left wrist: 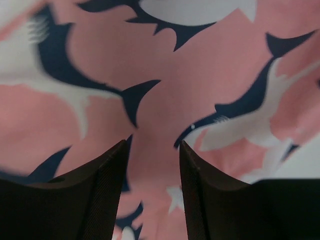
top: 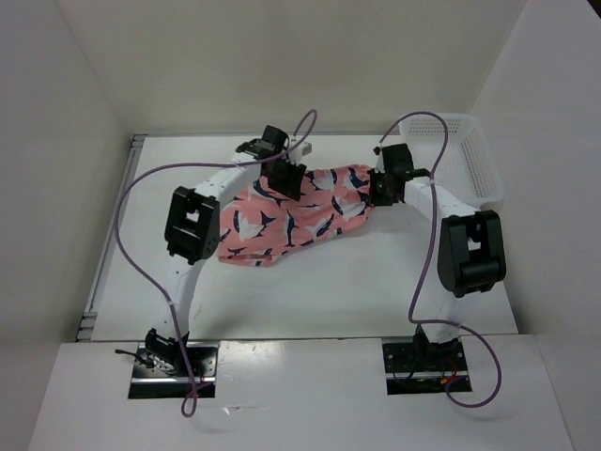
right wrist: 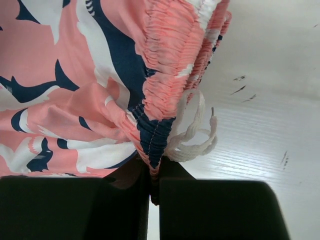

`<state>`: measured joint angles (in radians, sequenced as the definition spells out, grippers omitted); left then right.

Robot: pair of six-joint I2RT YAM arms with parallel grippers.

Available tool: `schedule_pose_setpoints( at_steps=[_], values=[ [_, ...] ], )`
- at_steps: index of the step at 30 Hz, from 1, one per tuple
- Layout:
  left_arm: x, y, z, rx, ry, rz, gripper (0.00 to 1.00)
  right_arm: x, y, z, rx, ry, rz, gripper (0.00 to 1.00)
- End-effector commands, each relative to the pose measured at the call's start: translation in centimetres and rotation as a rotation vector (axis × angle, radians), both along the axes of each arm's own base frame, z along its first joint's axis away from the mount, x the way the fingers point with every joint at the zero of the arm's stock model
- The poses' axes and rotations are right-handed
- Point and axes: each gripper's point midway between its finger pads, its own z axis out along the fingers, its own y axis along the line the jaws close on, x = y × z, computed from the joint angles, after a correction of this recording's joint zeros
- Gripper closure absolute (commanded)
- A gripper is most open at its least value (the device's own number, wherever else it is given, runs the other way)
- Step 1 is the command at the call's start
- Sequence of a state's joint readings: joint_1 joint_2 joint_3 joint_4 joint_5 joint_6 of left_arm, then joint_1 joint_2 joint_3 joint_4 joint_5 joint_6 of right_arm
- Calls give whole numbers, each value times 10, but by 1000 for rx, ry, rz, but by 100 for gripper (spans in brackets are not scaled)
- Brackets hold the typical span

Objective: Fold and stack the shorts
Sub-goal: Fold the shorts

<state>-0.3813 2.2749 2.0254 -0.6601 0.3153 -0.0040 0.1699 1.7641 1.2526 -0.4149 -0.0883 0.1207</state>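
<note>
right jaws clamp waistband [right wrist: 167, 80] | left jaws parted | shorts [top: 291, 221]: 1 | basket [top: 484, 164]: 1

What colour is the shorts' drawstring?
White: the shorts' drawstring shows best in right wrist view.

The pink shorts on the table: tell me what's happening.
A two-armed robot is handling the salmon-pink fabric shorts with navy and white shapes, lying folded in half lengthwise on the white table. The right gripper pinches the elastic waistband beside the white drawstring. The left gripper is open, close over the fabric.
</note>
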Motion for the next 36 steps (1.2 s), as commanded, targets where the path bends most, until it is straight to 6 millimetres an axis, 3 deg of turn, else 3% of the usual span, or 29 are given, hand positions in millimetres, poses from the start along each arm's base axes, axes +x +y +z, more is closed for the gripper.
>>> schedule_pose_setpoints(
  at_steps=[1, 3, 4, 8, 11, 12, 14, 15, 16, 17, 20, 21, 24, 26, 28, 29, 32, 35, 36],
  values=[
    [11, -26, -20, -20, -5, -45, 46, 25, -6, 55, -54, -171, 31, 100],
    [11, -40, -25, -21, -9, -67, 46, 27, -8, 68, -72, -207, 42, 100],
    [9, -39, -42, -10, 19, -67, 45, 28, -12, 68, -94, -210, 40, 100],
    [13, -41, -46, -10, 18, -67, 45, 34, -26, 80, -189, -265, 45, 100],
    [12, -35, -10, -35, -23, -62, 41, 37, -31, 85, -238, -282, 66, 100],
    [19, -21, 19, -53, -69, -35, 40, 41, -31, 90, -242, -303, 70, 100],
    [14, 1, 28, -48, -59, -1, 38, 46, -39, 98, -301, -332, 77, 100],
    [14, 15, 43, -34, -87, 31, 37, 52, -41, 109, -317, -364, 72, 100],
    [16, 38, 40, -18, -77, 74, 37, 56, -44, 112, -340, -369, 68, 100],
    [6, 51, 31, -6, -45, 93, 37, 59, -49, 119, -381, -385, 75, 100],
    [-1, 91, 2, 43, 7, 172, 37, 79, -57, 138, -450, -431, 65, 100],
    [-9, 99, -14, 55, 46, 182, 36, 86, -51, 154, -468, -467, 70, 100],
    [-17, 105, -36, 60, 89, 189, 35, 91, -21, 158, -562, -480, 141, 100],
    [-26, 95, -50, 13, 147, 152, 34, 86, 14, 148, -544, -470, 207, 100],
    [-30, 83, -56, -46, 180, 115, 32, 77, 36, 139, -544, -463, 256, 100],
    [-27, 79, -61, -63, 192, 104, 32, 70, 60, 131, -538, -459, 307, 100],
    [-32, 61, -68, -128, 233, 52, 31, 57, 85, 114, -518, -438, 353, 100],
    [-31, 58, -79, -140, 251, 44, 31, 46, 115, 101, -483, -421, 410, 100],
    [-32, 58, -83, -138, 260, 45, 31, 38, 133, 98, -472, -421, 443, 100]
  ],
)
